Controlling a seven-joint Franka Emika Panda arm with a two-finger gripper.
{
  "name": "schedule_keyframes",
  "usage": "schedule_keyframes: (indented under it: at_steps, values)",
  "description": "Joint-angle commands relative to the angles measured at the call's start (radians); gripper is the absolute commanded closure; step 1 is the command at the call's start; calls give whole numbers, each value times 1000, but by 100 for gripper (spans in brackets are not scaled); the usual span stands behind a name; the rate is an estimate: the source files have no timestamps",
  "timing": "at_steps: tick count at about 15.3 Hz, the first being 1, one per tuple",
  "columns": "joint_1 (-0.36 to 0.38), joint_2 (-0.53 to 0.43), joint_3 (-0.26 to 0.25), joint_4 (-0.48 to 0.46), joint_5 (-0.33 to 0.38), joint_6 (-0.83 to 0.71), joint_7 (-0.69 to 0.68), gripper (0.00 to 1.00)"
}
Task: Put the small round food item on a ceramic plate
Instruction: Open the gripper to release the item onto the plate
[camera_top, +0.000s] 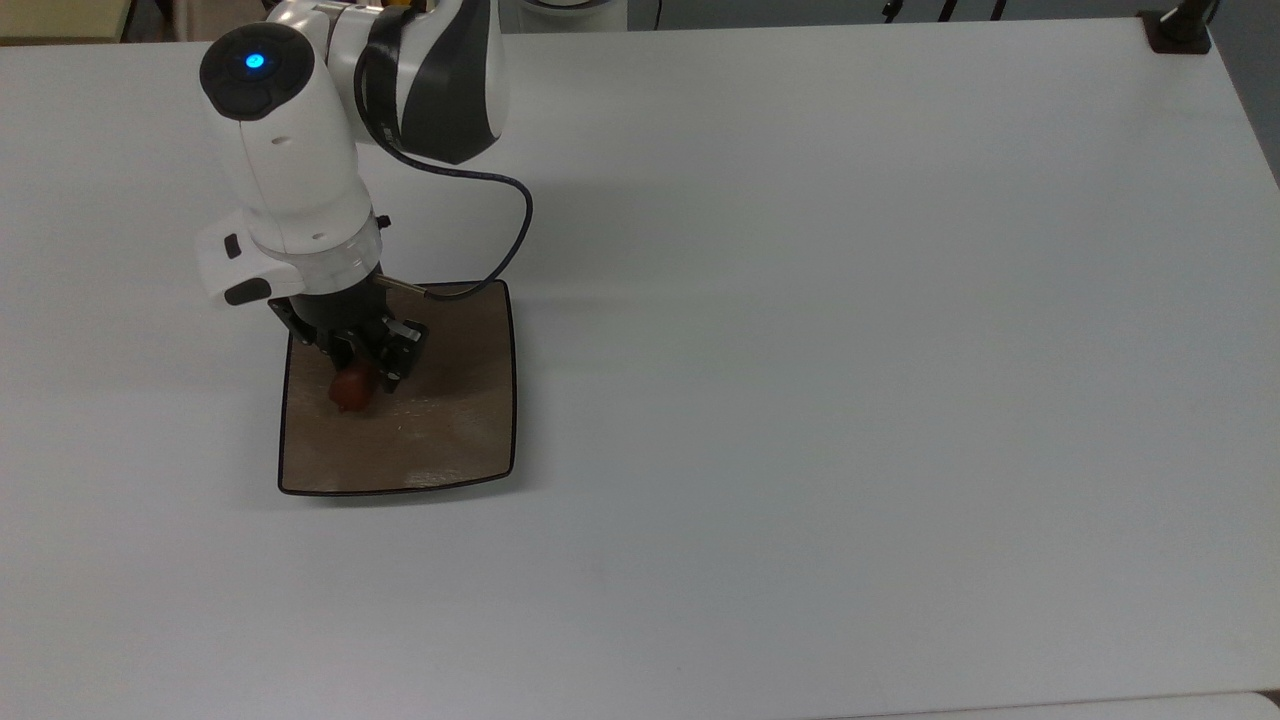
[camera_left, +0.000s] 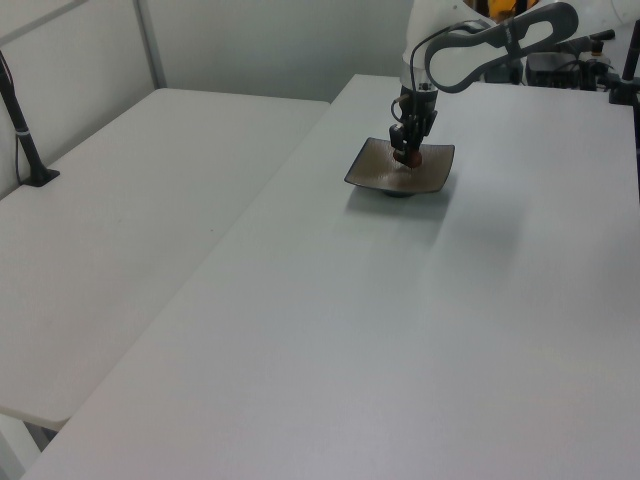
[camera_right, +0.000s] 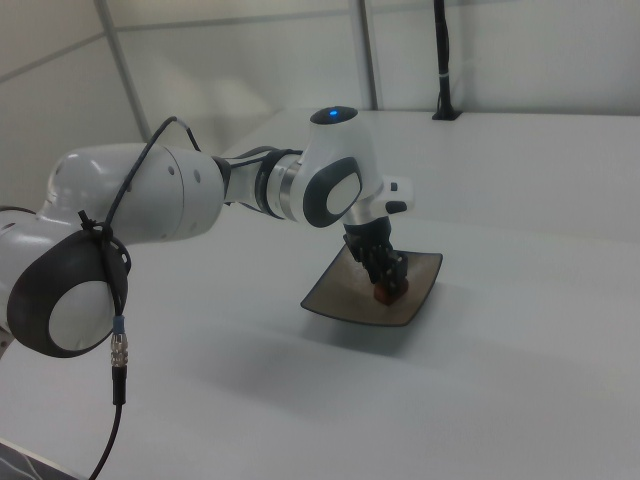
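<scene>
Reddish-brown small round food item (camera_top: 349, 392) between opening fingers of gripper (camera_top: 362, 378), low over ceramic plate (camera_top: 460, 420), toward the top view's left half of it. Whether touching the glaze, impossible to tell. Plate on white table (camera_top: 850, 350), arm (camera_top: 290, 170) reaching down from far edge.

A robotics laboratory. A white-and-grey jointed robot arm (camera_right: 180, 195) with a blue indicator light reaches over a wide, plain white bench (camera_top: 850, 350). A second white table (camera_left: 130, 230) adjoins it at the left view's left. Pale partition walls with metal framing (camera_left: 150, 45) enclose the area, and black camera-mount posts (camera_right: 442, 60) are clamped at the bench edges.
</scene>
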Motion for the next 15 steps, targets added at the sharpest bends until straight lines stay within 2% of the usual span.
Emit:
schedule_keyframes:
  at_steps: [1, 7, 9, 15]
  values:
    - [5, 7, 2, 20, -22, 5, 38, 0]
    - [2, -22, 2, 22, -22, -32, 30, 0]
    - [4, -54, 1, 22, -29, -132, 14, 0]
    - [28, -182, 1, 13, -39, -539, -199, 0]
